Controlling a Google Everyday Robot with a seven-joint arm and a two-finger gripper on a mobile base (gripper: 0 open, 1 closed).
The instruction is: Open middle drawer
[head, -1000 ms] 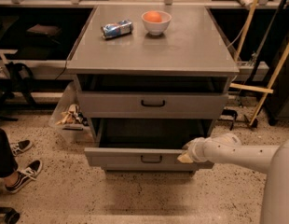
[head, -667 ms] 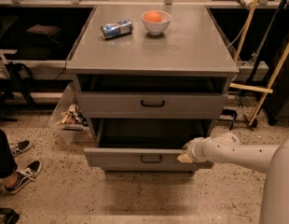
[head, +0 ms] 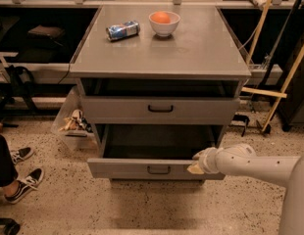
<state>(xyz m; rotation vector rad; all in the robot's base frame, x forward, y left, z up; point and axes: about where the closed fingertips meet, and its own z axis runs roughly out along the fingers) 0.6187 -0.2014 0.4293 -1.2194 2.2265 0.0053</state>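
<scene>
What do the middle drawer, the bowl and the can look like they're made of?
Middle drawer, with the gripper at its front's right end: likely painted metal, going by the flat matte grey front. Bowl: probably ceramic or plastic, smooth glossy white. Can: thin metal, dented, with shiny glints.

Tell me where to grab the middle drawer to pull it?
Grip the small black loop handle, centred on the flat front of the middle drawer, coming straight from the front; nothing else sticks out. The gripper sits at that front's right end.
</scene>
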